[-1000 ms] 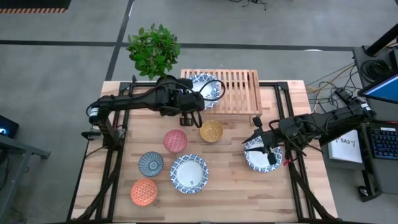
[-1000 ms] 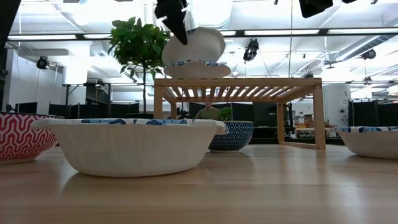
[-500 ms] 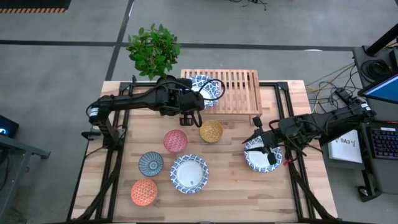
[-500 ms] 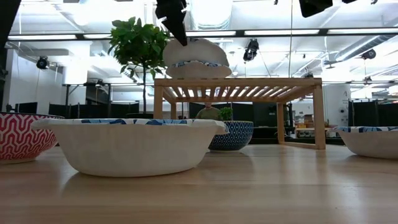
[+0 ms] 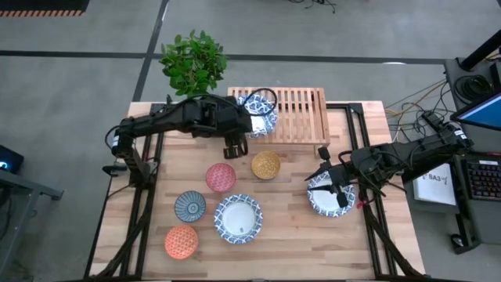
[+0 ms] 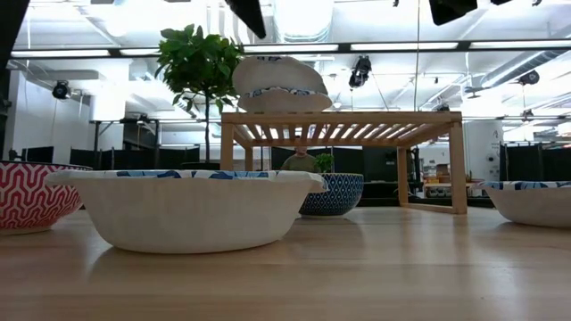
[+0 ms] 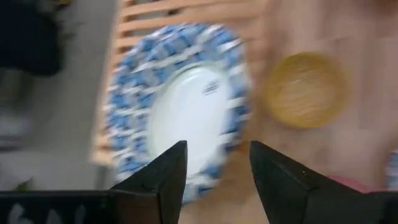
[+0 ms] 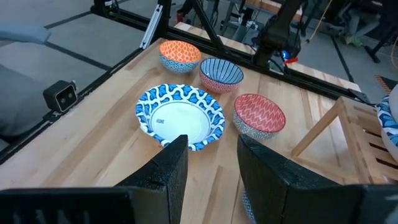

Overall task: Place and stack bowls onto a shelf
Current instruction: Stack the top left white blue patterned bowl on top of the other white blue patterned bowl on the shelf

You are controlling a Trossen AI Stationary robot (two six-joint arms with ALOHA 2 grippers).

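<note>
The wide blue-and-white patterned shallow bowl (image 5: pixel 321 194) under the right gripper (image 5: pixel 335 186), whose fingers stand apart and empty, looks papery, matte and flimsy. Its thin rim seems the best hold. The left gripper (image 5: pixel 234 146), jaws parted and empty, hangs near the low slatted light-wood shelf (image 5: pixel 301 116).

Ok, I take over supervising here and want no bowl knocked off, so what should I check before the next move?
1. Two wide blue-rimmed bowls stacked on the light-wood slatted shelf: ok, though the upper one sits tilted.
2. Left tool let go of the stack: ok, fingers open, nothing between them.
3. Left tool clear above the stack: ok in the low view.
4. Right tool over the blue-rimmed bowl at the table's right: ok, open, not gripping.
5. Stack close to the shelf's left end: cannot tell how safe.
</note>
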